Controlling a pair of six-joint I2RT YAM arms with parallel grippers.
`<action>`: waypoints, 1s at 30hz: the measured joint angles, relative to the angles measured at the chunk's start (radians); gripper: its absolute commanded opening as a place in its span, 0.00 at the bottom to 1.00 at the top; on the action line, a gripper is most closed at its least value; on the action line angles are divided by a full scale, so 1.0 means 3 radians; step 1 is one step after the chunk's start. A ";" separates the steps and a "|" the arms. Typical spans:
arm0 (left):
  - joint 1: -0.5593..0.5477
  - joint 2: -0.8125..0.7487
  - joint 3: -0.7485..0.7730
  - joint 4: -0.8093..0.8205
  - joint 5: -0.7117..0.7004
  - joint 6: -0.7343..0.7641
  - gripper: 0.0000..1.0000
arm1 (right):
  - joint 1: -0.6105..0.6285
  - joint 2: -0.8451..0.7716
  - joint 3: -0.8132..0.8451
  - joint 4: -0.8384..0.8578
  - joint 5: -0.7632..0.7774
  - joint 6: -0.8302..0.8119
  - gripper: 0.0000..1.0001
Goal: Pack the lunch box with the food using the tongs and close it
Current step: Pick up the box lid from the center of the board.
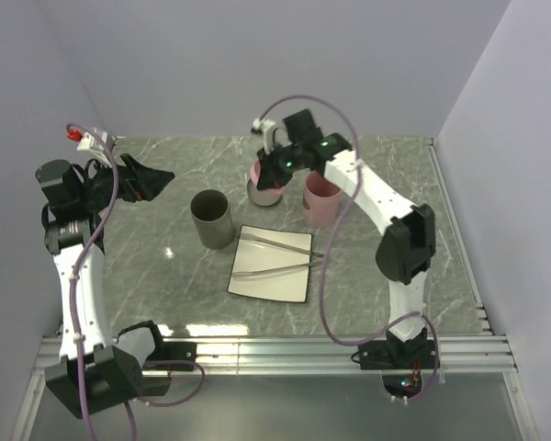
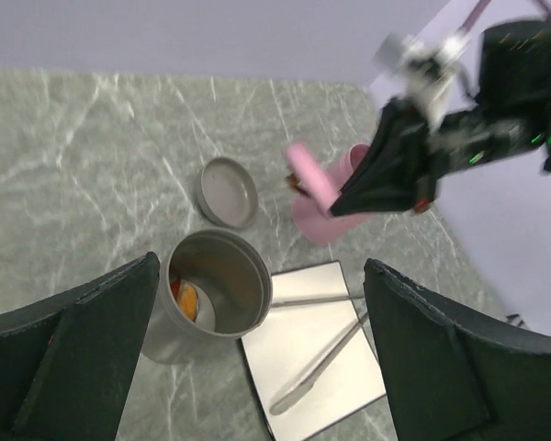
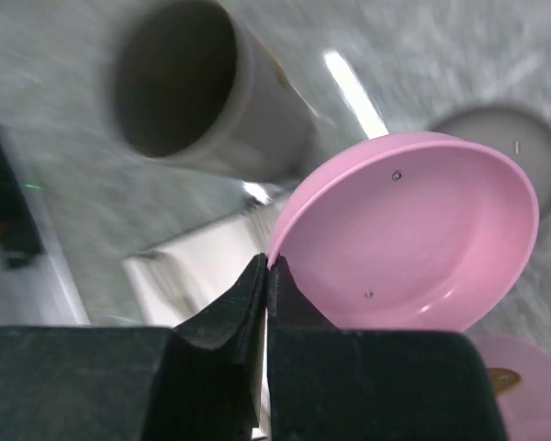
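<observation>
Grey marble table (image 1: 165, 276), lavender walls (image 1: 211, 64) on three sides. Right gripper (image 3: 266, 266) pinched the pink lid (image 3: 422, 239) by its rim. Left gripper (image 2: 262, 266) stood wide over the grey canister (image 2: 239, 276) holding an orange food piece (image 2: 188, 298). Tongs (image 2: 317, 366) lay on the white plate (image 2: 285, 340) right of those jaws, with bare marble to their left.

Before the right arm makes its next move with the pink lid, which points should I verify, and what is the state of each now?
1. Right claw shut on the pink lid rim: ok.
2. Left claw open, holding nothing: ok.
3. Tongs lying on the plate, apart from the lid: ok.
4. Pink cup upright: ok.
5. All food inside the grey can: cannot tell; only an orange piece shows.
</observation>
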 measured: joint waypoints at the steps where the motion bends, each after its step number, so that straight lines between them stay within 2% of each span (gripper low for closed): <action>1: 0.0003 -0.0092 -0.0042 0.0106 -0.0001 -0.0027 0.99 | -0.0051 -0.0092 0.0053 0.0023 -0.0175 0.0086 0.00; 5: 0.0003 -0.0411 -0.0226 0.0554 0.0072 -0.0114 0.96 | -0.0308 -0.0487 0.0095 0.0248 -0.0894 0.0565 0.00; 9: 0.0000 -0.0599 -0.0505 0.1270 0.0230 -0.0331 0.96 | -0.0568 -0.0838 -0.0118 0.0922 -0.1609 0.1310 0.00; 11: -0.0024 -0.0637 -0.0601 0.1592 0.0298 -0.0445 0.96 | -0.0662 -0.1017 -0.0453 0.1573 -0.1924 0.1900 0.00; 14: -0.0126 -0.0635 -0.0637 0.1984 0.0354 -0.0599 0.96 | -0.0736 -0.1179 -0.1064 0.3112 -0.2243 0.3259 0.00; 16: -0.0273 -0.0628 -0.0643 0.2253 0.0346 -0.0772 0.96 | -0.0757 -0.1172 -0.1322 0.4032 -0.2279 0.4065 0.00; 18: -0.0453 -0.0608 -0.0643 0.2486 0.0304 -0.0968 0.96 | -0.0769 -0.1169 -0.1525 0.4716 -0.2275 0.4702 0.00; 22: -0.0942 -0.0524 -0.0643 0.2841 -0.0066 -0.1418 0.93 | -0.0791 -0.1169 -0.1685 0.5553 -0.2143 0.5432 0.00; 26: -0.1406 -0.0375 -0.0540 0.2822 -0.0631 -0.1619 0.86 | -0.0841 -0.1200 -0.1851 0.6198 -0.1881 0.5938 0.00; 30: -0.1623 -0.0126 -0.0341 0.2752 -0.1132 -0.1816 0.86 | -0.0866 -0.1282 -0.2084 0.6422 -0.1555 0.6041 0.00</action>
